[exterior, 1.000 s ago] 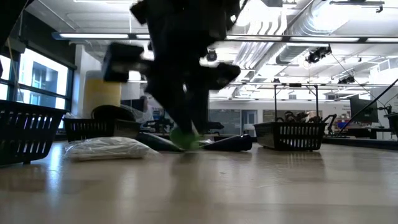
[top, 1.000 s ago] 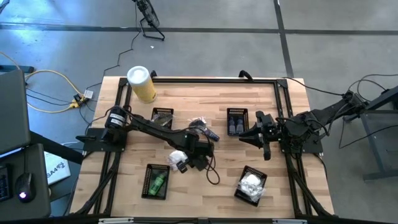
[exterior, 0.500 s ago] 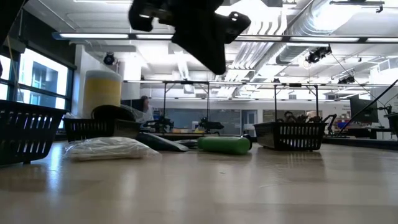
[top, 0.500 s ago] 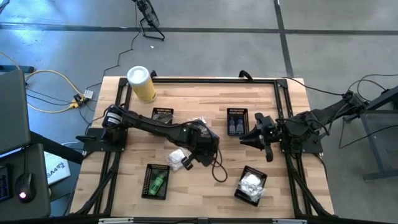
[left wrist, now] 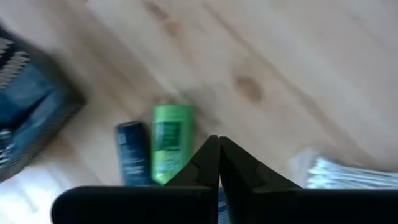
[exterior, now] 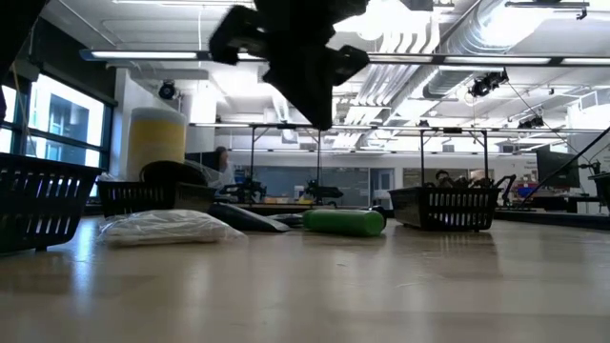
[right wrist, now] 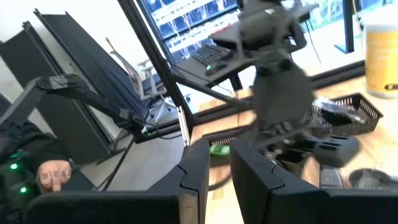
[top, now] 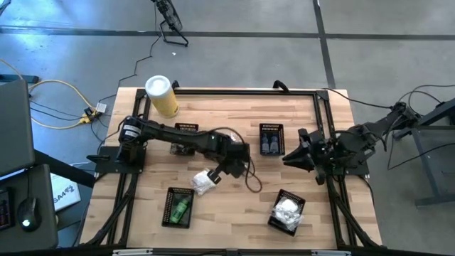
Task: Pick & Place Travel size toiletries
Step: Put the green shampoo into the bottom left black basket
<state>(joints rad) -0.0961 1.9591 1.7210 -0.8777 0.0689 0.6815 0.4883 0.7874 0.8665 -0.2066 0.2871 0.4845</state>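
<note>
I've got my left hand (left wrist: 218, 144) up off the desk (top: 234, 114) near its middle, clenched on nothing, fingertips pressed together in the wrist view. Right below it lies the small green bottle (left wrist: 170, 142) on its side, with a dark blue tube (left wrist: 131, 161) just beside it, parallel; in the low view the same green bottle (exterior: 344, 222) rests flat on the wood. A silvery-clear packet (exterior: 167, 227) lies nearer the camera.

My read: that bottle is light, stiff plastic and round, so it will likely roll or squirt out if I pinch it near an end. I'd open wide and close across the middle of the body, square to its length, keeping clear of the tube. The packet looks soft and crinkly; that one I'd take by an edge.

Right hand (right wrist: 214, 168) waits at the desk's right side, fingers a little apart, holding nothing.
</note>
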